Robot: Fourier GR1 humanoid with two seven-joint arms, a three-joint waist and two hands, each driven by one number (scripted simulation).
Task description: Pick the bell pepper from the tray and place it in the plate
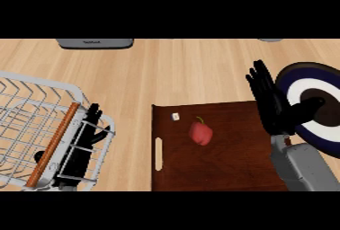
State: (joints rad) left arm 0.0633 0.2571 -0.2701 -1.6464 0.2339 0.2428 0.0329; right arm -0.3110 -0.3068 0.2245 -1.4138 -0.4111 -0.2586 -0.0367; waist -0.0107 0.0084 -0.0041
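Note:
A red bell pepper (201,133) with a green stem lies on the dark brown tray (225,170), near the tray's middle. The plate (315,87), dark blue with a white ring and a dark centre, sits at the right edge of the view, just right of the tray. My right hand (274,105) stands open over the tray's right edge, fingers straight and pointing away, thumb reaching over the plate. It is apart from the pepper, to its right. My left hand (85,137) rests open at the left, against the wire rack's rim.
A white wire dish rack (30,112) fills the left side, with a wooden rod (54,143) leaning along its right rim. A small white cube (175,116) lies on the tray's far left corner. A grey appliance (95,43) stands at the counter's far edge.

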